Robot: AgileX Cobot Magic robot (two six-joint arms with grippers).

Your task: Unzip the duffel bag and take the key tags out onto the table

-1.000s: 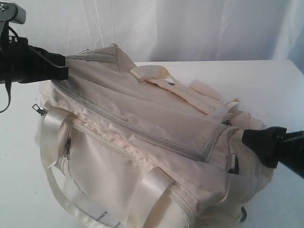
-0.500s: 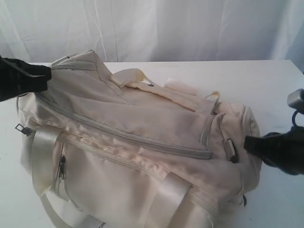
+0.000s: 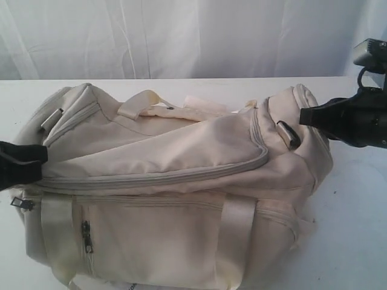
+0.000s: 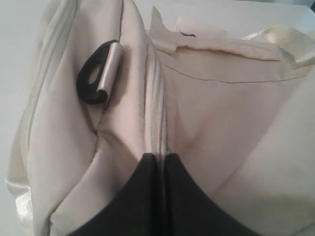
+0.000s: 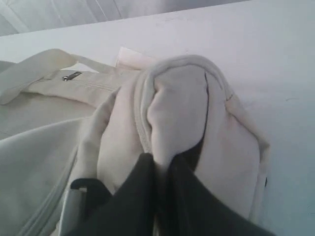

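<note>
Nearest the camera, the duffel bag [image 3: 175, 205] shows its side pocket and 2 shiny webbing straps [image 3: 233, 226]. Above them the grey main zipper [image 3: 181, 175] is shut along all that shows, so unzipping has not yet begun. The left pincer [image 3: 43, 158] is closed on a fold of fabric at the zipper's end. The right pincer [image 3: 303, 116] is clamped on a bunched ridge at the opposite end. This likely stretches the bag so the zipper lies straight and its pull can be found. The key tags are out of sight, presumably inside. Behind lies the white tabletop [image 3: 357, 90], then a pale curtain [image 3: 181, 36].
</note>
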